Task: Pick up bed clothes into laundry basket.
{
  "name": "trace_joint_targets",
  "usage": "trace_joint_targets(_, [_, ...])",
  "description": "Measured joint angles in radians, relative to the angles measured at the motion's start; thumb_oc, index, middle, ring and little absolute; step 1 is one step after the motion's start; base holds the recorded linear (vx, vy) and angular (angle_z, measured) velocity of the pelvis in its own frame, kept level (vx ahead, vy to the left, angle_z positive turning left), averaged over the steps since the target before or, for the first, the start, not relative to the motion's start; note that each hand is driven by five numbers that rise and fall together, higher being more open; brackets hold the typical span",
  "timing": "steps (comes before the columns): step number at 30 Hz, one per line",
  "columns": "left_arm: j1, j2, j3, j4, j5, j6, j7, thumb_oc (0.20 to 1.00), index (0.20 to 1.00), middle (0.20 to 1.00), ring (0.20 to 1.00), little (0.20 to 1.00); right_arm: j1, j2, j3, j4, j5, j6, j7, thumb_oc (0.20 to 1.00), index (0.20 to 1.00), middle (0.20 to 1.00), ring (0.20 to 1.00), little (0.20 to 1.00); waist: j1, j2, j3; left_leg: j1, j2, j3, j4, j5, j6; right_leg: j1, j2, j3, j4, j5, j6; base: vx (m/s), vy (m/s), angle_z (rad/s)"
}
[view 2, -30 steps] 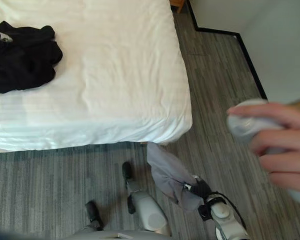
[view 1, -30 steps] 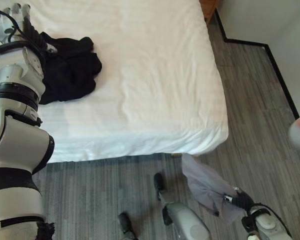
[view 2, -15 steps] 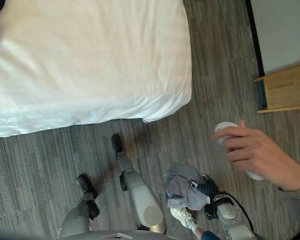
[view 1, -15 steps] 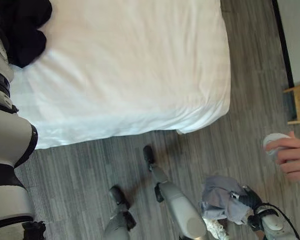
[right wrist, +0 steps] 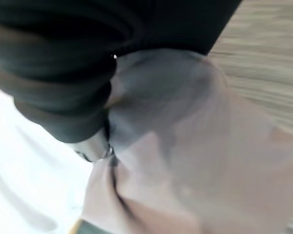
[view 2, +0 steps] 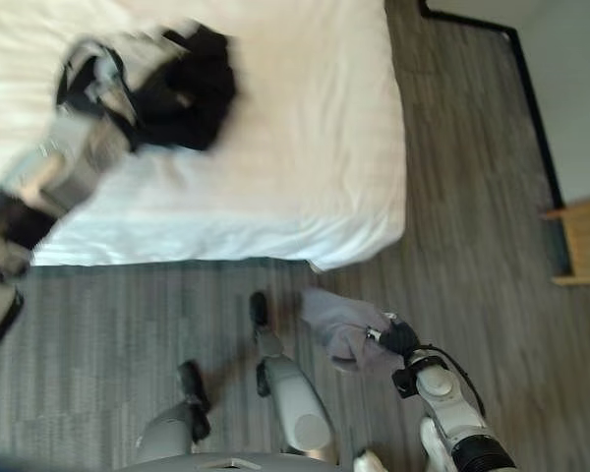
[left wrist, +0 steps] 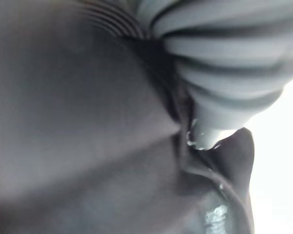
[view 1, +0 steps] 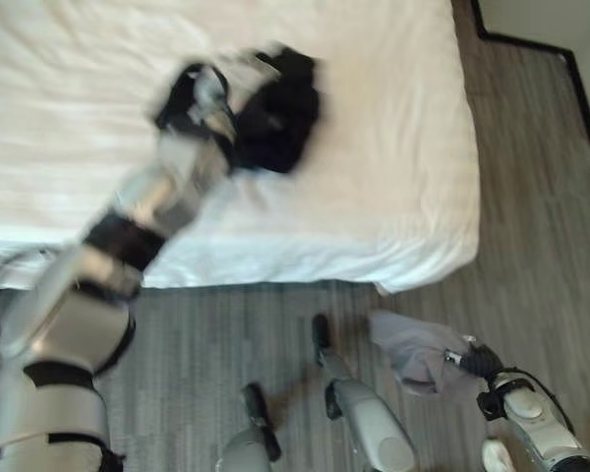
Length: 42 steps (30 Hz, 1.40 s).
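Left hand (view 1: 205, 98): on the bed (view 1: 393, 147), pressed against the left edge of the black garment (view 1: 280, 113). Its wrist view shows dark cloth right up against the ribbed cover. My fingers are closing.

Black garment: bunched on the white sheet toward the 12 o'clock part of the head views. It lies at about 3 o'clock from my left hand, touching it. The heap has no clear long axis.

Right hand (view 2: 398, 340): low over the floor (view 1: 531, 197) at 5 o'clock, clear of the bed's near corner. Fingers are closed round the grey garment (view 2: 339, 329).

Grey garment: hangs from my right hand toward 10 o'clock, off the mattress.

Nearer hand: the left, in contact with the black garment; the right is well apart from it and occupied.

Laundry basket: location unknown to me.

Judgement: the coming move depends on the left fingers gathering cloth lying just to their right, across the bed.
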Motion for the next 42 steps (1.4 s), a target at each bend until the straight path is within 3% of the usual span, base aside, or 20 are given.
trace_joint_targets(1, [0.249,-0.021,0.078,-0.032,-0.053,-0.013,-0.006,0.200,0.200,0.200,0.200,0.200,0.074,-0.008,-0.049,-0.100,-0.001,-0.011,0.002,0.200,0.200,0.200,0.200,0.200,0.029,0.055,-0.022,0.061,-0.004,-0.021,-0.062,0.023,0.008,0.041,0.002,-0.016,0.000,-0.020,0.014,0.15,0.062,0.30])
trace_joint_targets(2, [0.473,-0.038,0.172,-0.080,-0.092,0.030,-0.031,0.200,0.200,0.200,0.200,0.200,0.095,-0.007,-0.085,-0.172,-0.001,-0.007,0.010,0.200,0.200,0.200,0.200,0.200,0.051,0.076,-0.027,0.099,-0.007,-0.021,-0.106,0.048,0.012,0.055,-0.005,-0.030,0.000,-0.038,0.021,0.18,0.064,0.24])
trace_joint_targets(3, [0.734,-0.139,0.360,-0.205,-0.146,0.044,-0.060,0.200,0.200,0.200,0.200,0.200,0.111,0.027,-0.147,-0.236,-0.001,0.008,0.016,0.200,0.200,0.200,0.200,0.200,0.057,0.100,-0.025,0.134,-0.006,-0.023,-0.138,0.063,0.011,0.082,-0.007,-0.035,0.000,-0.041,0.023,0.15,0.036,0.07])
trace_joint_targets(4, [0.904,-0.212,0.438,-0.276,-0.191,0.038,-0.082,0.200,0.200,0.200,0.200,0.200,0.130,0.035,-0.172,-0.276,0.000,0.014,0.024,0.200,0.200,0.200,0.200,0.200,0.061,0.114,-0.026,0.158,-0.004,-0.025,-0.141,0.063,0.010,0.109,-0.006,-0.041,0.000,-0.049,0.024,0.08,0.020,0.18])
trace_joint_targets(6, [1.145,-0.227,0.469,-0.277,-0.356,0.009,-0.141,0.200,0.200,0.200,0.200,0.200,0.202,0.004,-0.184,-0.359,0.005,0.024,0.049,0.200,0.200,0.200,0.200,0.200,0.083,0.144,-0.036,0.228,-0.004,-0.051,-0.137,0.058,0.009,0.184,-0.001,-0.066,-0.001,-0.063,0.029,0.04,0.001,0.52])
trace_joint_targets(9, [1.121,-0.238,0.444,-0.142,-0.523,0.010,-0.182,0.200,0.200,0.200,0.200,0.200,0.114,-0.056,-0.102,-0.320,0.010,0.007,0.111,0.200,0.200,0.200,0.200,0.200,0.161,0.161,-0.076,0.195,-0.016,-0.072,-0.142,0.059,0.042,0.149,-0.041,-0.099,0.052,-0.128,0.077,0.06,-0.029,0.36])
trace_joint_targets(10, [1.132,-0.275,0.440,-0.141,-0.606,0.009,-0.211,0.200,0.200,0.200,0.200,0.200,0.071,-0.040,-0.079,-0.311,0.011,0.011,0.143,0.200,0.200,0.200,0.200,0.200,0.180,0.170,-0.080,0.178,-0.001,-0.061,-0.138,0.073,0.057,0.106,-0.053,-0.116,0.165,-0.164,0.082,0.05,-0.042,0.05])
trace_joint_targets(11, [1.140,-0.292,0.436,-0.140,-0.645,0.007,-0.223,0.200,0.200,0.200,0.200,0.200,0.081,-0.031,-0.072,-0.314,0.016,0.011,0.161,0.200,0.200,0.200,0.200,0.200,0.180,0.168,-0.083,0.186,-0.004,-0.072,-0.137,0.077,0.055,0.106,-0.061,-0.119,0.233,-0.183,0.081,0.02,-0.033,0.27])
trace_joint_targets(13, [1.153,-0.297,0.411,-0.140,-0.707,0.007,-0.261,0.200,0.200,0.200,0.200,0.200,0.149,-0.003,-0.069,-0.336,0.055,0.011,0.200,0.200,0.200,0.200,0.200,0.200,0.181,0.139,-0.120,0.207,-0.024,-0.102,-0.137,0.085,0.050,0.146,-0.075,-0.122,0.224,-0.234,0.064,0.00,-0.014,0.43])
trace_joint_targets(20, [1.033,-0.355,0.343,-0.090,-0.759,0.006,-0.287,0.200,0.200,0.200,0.200,0.200,0.229,0.038,-0.051,-0.301,0.137,0.047,0.233,0.200,0.200,0.200,0.200,0.200,0.156,0.148,-0.196,0.242,-0.021,-0.133,-0.137,0.090,0.057,0.258,-0.083,-0.162,0.114,-0.185,0.077,0.00,-0.017,0.14])
trace_joint_targets(26, [1.018,-0.392,0.340,-0.075,-0.758,0.006,-0.295,0.200,0.200,0.200,0.200,0.200,0.281,0.029,-0.084,-0.297,0.135,0.072,0.245,0.200,0.200,0.200,0.200,0.200,0.133,0.157,-0.216,0.259,-0.021,-0.154,-0.138,0.089,0.067,0.315,-0.078,-0.185,0.042,-0.154,0.075,-0.03,-0.034,0.09])
trace_joint_targets(27, [1.083,-0.393,0.396,-0.069,-0.751,0.006,-0.302,0.200,0.200,0.200,0.200,0.200,0.263,0.004,-0.109,-0.298,0.127,0.074,0.245,0.200,0.200,0.200,0.200,0.200,0.133,0.127,-0.211,0.262,-0.018,-0.120,-0.138,0.098,0.059,0.301,-0.075,-0.191,0.033,-0.143,0.071,-0.01,-0.015,-0.09])
trace_joint_targets(28, [1.082,-0.402,0.399,-0.069,-0.751,0.006,-0.281,0.200,0.200,0.200,0.200,0.200,0.255,0.006,-0.108,-0.296,0.153,0.079,0.224,0.200,0.200,0.200,0.200,0.200,0.135,0.127,-0.209,0.262,-0.017,-0.124,-0.138,0.095,0.064,0.307,-0.073,-0.175,0.034,-0.141,0.073,0.03,-0.019,-0.16])
trace_joint_targets(29, [1.068,-0.449,0.437,-0.069,-0.752,0.004,-0.196,0.200,0.200,0.200,0.200,0.200,0.185,0.048,-0.126,-0.280,0.255,0.096,0.111,0.200,0.200,0.200,0.200,0.200,0.130,0.122,-0.188,0.278,-0.025,-0.123,-0.137,0.098,0.059,0.319,-0.060,-0.121,0.023,-0.122,0.068,0.04,-0.017,-0.18])
trace_joint_targets(32, [1.012,-0.464,0.484,-0.071,-0.751,0.004,-0.145,0.200,0.200,0.200,0.200,0.200,0.051,0.105,-0.192,-0.259,0.337,0.095,0.029,0.200,0.200,0.200,0.200,0.200,0.128,0.118,-0.169,0.284,-0.032,-0.120,-0.138,0.099,0.063,0.331,-0.063,-0.105,-0.004,-0.101,0.070,0.02,-0.008,-0.09])
trace_joint_targets(38, [0.991,-0.452,0.586,-0.072,-0.741,-0.006,-0.109,0.200,0.200,0.200,0.200,0.200,0.052,0.118,-0.282,-0.257,0.353,0.090,0.006,0.200,0.200,0.200,0.200,0.200,0.122,0.116,-0.148,0.287,-0.045,-0.117,-0.138,0.096,0.065,0.325,-0.064,-0.074,-0.004,-0.098,0.069,-0.04,0.026,-0.05])
trace_joint_targets(42, [0.985,-0.443,0.602,-0.071,-0.740,-0.006,-0.095,0.200,0.200,0.200,0.200,0.200,0.092,0.147,-0.326,-0.248,0.353,0.089,0.001,0.200,0.200,0.200,0.200,0.200,0.111,0.105,-0.132,0.288,-0.060,-0.090,-0.138,0.098,0.064,0.309,-0.068,-0.041,-0.002,-0.085,0.077,-0.03,0.044,-0.26])
